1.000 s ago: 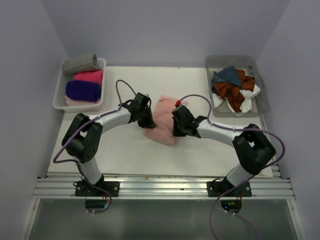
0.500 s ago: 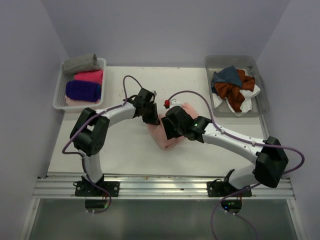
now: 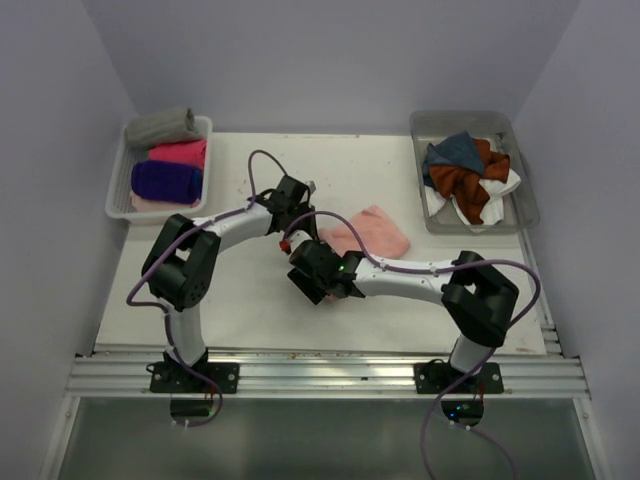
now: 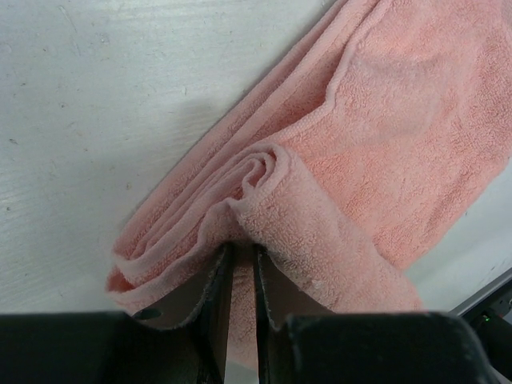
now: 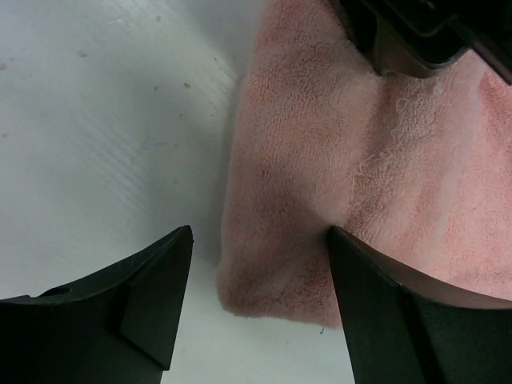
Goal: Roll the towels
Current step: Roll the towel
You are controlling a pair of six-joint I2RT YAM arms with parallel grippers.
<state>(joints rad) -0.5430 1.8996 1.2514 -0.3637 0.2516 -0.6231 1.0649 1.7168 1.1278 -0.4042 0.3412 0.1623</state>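
Note:
A salmon pink towel (image 3: pixel 372 232) lies folded on the table between the two arms, its near left end bunched into a loose fold (image 4: pixel 264 172). My left gripper (image 4: pixel 240 248) is shut on that fold, with cloth pinched between the narrow fingers; from above it sits at the towel's left end (image 3: pixel 298 226). My right gripper (image 5: pixel 260 234) stands open low over the towel's near corner (image 5: pixel 280 272), holding nothing. From above, the right gripper (image 3: pixel 308 272) is just in front of the left one and hides part of the cloth.
A white tray (image 3: pixel 118 196) at the back left holds rolled grey (image 3: pixel 160 127), hot pink (image 3: pixel 180 152) and purple (image 3: pixel 166 180) towels. A clear bin (image 3: pixel 470 118) at the back right holds crumpled teal, rust orange and white towels (image 3: pixel 465 178).
My right gripper has opened, let go of the pink towel and swung left and nearer. The towel now lies stretched out to the right. My left gripper keeps its pinch.

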